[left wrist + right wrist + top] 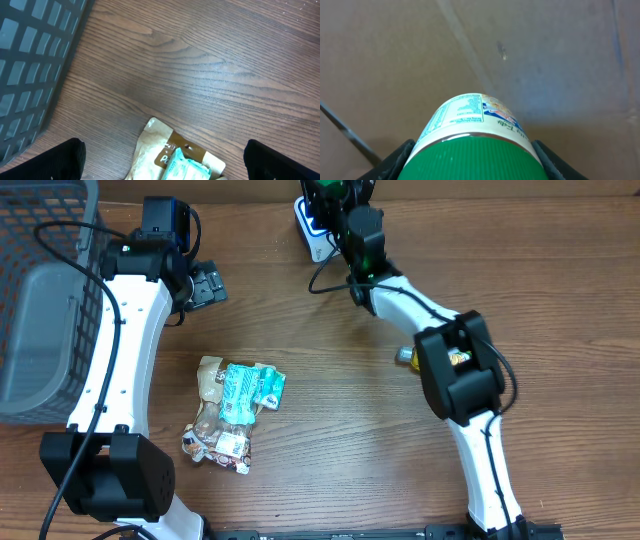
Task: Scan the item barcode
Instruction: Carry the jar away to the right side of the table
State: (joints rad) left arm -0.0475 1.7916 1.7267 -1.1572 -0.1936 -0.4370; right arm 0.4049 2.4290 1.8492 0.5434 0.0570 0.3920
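- The right gripper (335, 195) sits at the top centre of the overhead view, its jaws clamped on a green-lidded jar (475, 125).
- In the right wrist view the jar fills the lower centre, one dark finger (395, 161) pressed against each side of its ribbed lid, its printed label visible to the camera.
- A white scanner (312, 225) with a blue glow stands just below and left of that gripper.
- The left gripper (205, 285) hangs in the upper left, jaws spread wide and empty, above bare wooden table (210, 65).
- A brown pouch (155, 150) with a teal packet (250, 385) on it lies left of centre.
- A grey basket (45, 300) stands at the left edge.
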